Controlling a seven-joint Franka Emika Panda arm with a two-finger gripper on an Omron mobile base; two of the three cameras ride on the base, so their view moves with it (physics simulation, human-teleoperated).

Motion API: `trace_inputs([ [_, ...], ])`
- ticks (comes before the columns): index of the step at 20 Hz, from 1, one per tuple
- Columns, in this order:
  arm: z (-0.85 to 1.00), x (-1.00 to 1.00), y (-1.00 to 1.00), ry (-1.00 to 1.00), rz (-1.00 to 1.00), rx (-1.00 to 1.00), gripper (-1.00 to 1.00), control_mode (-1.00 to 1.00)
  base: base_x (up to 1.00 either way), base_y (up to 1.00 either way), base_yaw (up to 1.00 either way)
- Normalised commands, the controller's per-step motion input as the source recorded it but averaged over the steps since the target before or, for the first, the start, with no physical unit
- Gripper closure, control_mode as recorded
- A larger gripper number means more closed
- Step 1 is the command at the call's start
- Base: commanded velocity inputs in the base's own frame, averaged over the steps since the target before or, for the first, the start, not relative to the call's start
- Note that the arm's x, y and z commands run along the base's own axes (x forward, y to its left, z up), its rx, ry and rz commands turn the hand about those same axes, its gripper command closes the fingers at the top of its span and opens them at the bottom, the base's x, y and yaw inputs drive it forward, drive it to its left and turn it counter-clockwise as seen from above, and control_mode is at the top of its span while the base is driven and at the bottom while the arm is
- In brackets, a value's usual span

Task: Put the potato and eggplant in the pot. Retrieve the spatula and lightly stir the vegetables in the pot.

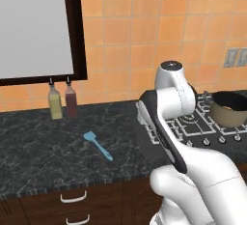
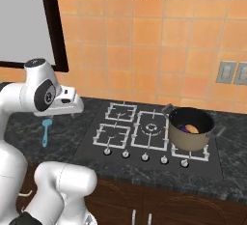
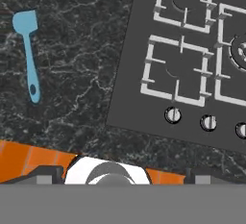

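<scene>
**Vegetables in the pot; the spatula is next**

The pot (image 2: 191, 131) sits on the front right burner of the stove (image 2: 120, 137), with the orange-tan potato (image 2: 192, 129) and a purple piece, judged to be the eggplant (image 2: 184, 128), lying side by side on its dark inside. The step in hand is therefore fetching the spatula (image 1: 98, 145), which lies flat on the dark marble counter (image 1: 43, 147), left of the stove and well apart from the two bottles (image 1: 62, 101) at the tiled wall.

The gripper (image 2: 72, 107) hangs above the counter between stove and spatula, jaws spread wide and holding nothing. In the hand view the spatula (image 3: 30, 55) lies off to the upper left, head away and thin handle running toward the camera.

To do this well, the hand should travel over the handle, turn so the fingers straddle it crosswise, and descend straight until the tips nearly touch the counter. Gripping mid-handle rather than the wide head would leave the head free for stirring. The handle is thin and low, so a shallow descent risks closing on air.
</scene>
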Motion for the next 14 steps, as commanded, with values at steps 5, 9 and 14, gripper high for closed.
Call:
trace_inputs([
  [5, -1.0, 0.6, 0.99, 0.15, 0.12, 0.0, -1.0, -1.0, 0.0, 0.0, 0.0],
  [9, -0.99, 0.75, 0.93, 0.12, 0.09, 0.0, -1.0, -1.0, 0.0, 0.0, 0.0],
  [14, -0.66, 0.51, 0.6, 0.04, 0.05, 0.0, -1.0, -1.0, 0.0, 0.0, 0.0],
])
